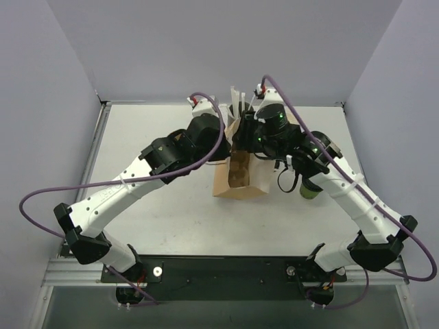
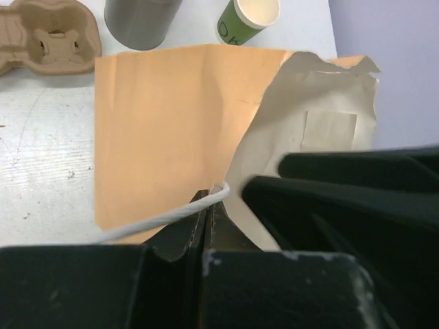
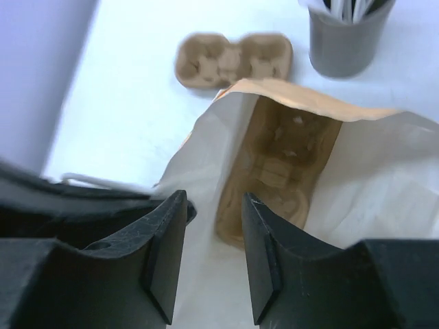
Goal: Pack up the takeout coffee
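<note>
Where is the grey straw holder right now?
In the right wrist view the grey straw holder stands top right on the table, just beyond the open paper bag, with the empty cardboard cup carrier to its left.

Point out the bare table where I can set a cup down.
Widest bare patch: the table between the paper bag and the arm bases. Also bare: the back left corner. Crowded: the bag's mouth, where left hand and right hand meet, straw holder and cup carrier just behind.
</note>
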`<state>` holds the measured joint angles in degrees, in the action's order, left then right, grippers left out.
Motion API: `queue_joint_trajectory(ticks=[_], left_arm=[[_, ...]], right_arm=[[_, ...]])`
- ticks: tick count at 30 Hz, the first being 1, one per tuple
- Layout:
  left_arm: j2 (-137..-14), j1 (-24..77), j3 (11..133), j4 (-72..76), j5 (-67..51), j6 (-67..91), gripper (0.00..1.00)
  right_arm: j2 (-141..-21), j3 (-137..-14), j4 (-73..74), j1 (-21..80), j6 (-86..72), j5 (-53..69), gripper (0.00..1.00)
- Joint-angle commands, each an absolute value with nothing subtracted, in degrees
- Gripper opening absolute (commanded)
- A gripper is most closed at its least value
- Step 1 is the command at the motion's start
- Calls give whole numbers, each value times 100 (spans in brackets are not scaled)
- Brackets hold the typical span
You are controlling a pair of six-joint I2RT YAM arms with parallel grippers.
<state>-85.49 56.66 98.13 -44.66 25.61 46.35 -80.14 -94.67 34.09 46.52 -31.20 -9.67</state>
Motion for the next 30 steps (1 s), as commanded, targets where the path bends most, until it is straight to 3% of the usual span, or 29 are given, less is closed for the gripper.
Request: queue_joint_trajectory(ticks=[1,7,12,16,25,30], left_arm=[[-8761,5056,10842,-5367,1882,5404,0],[-9053,4466,11470,-6071,906,5905,0],[-8929,4017,9587,-5863,853,5924,0],[-9018,4008,9018,-5556,633,5959,0],[-8877,3964,10642,-5643,598,5827,0],[-8702,3920,10863,-5677,369,6099,0]], right_arm=[[-7788,-10203,3595,4562,-2979,-1072,34],[-7436,-10521,3595,4395,-2901,-1405,35],[-7225,-9687,3498,4088,-3023,-1389,35],[-7259,-9036,3349,3938,-3216,-1143,35],[-7312,-9254,3357,3876,-3041,-1037,34],[-7348,-9422,3436,3850,-3032,-1011,34]])
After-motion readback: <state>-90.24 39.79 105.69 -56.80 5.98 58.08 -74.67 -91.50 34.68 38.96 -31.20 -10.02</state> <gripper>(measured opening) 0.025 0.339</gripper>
